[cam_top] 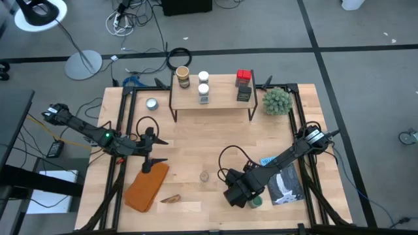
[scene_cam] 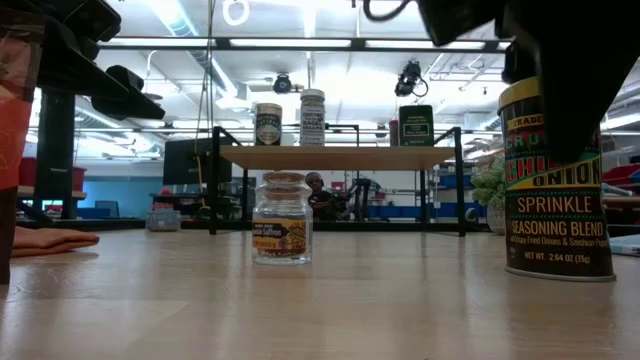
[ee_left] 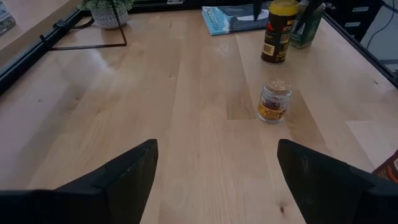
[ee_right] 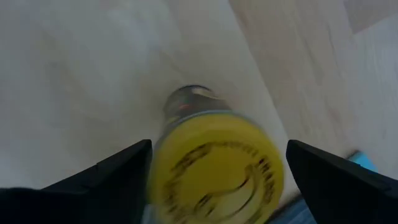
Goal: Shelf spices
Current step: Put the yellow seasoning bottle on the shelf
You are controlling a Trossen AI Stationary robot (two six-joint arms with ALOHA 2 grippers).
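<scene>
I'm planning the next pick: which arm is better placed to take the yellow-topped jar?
Right. The right gripper hangs directly over the yellow-topped jar, fingers open on either side. The left gripper sits open across the table.

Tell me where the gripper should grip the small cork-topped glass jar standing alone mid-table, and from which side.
Grip the small glass jar across its round body, below the cork top, coming straight down from above. It stands upright with bare table around it, so both fingers likely fit. The open right gripper sits nearest.

smooth pale wooden table [ee_left: 186, 124], clear glass jar [ee_left: 273, 103] — cork-topped
</scene>
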